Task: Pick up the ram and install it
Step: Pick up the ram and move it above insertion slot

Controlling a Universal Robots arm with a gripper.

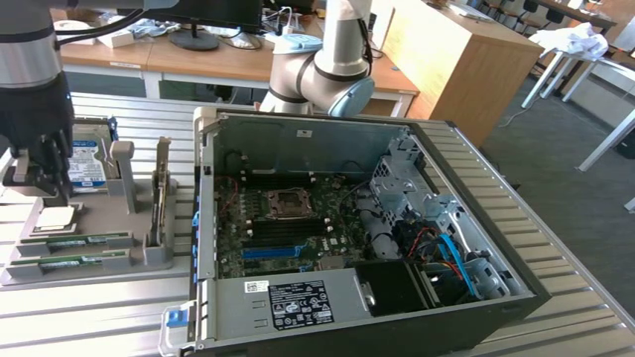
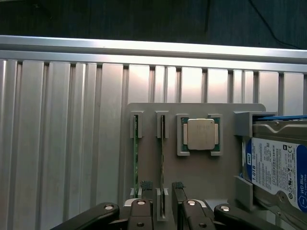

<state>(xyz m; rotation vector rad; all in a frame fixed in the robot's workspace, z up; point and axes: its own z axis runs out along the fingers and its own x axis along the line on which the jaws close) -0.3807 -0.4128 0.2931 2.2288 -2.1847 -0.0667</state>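
You have the gripper [image 2: 162, 188] over the grey fixture [image 2: 144, 108], jaws partly open and holding nothing. In the wrist view its two fingers [image 2: 146, 187] stand one on each side of the ram [image 2: 162, 153]. The ram sits on edge in its slot in the fixture. Whether the pads touch the board, you cannot tell. A second stick [image 2: 135, 158] sits on edge in the neighbouring slot, just beside the ram on the side away from the processor [image 2: 201, 134]. The processor lies flat in its own pocket. Beyond it, a hard drive [image 2: 280, 167] with a blue and white label rests in its holder. In the exterior view the fixture sits on the ribbed aluminium table [image 1: 100, 320] at the exterior view's left. A green card with a metal bracket [image 1: 159, 195] stands upright along the fixture's edge nearest the computer case [image 1: 297, 141]. The case lies on its side with the panel off and the motherboard [image 1: 288, 223] facing up, well apart from the gripper. The ram is in the fixture, not in the case.
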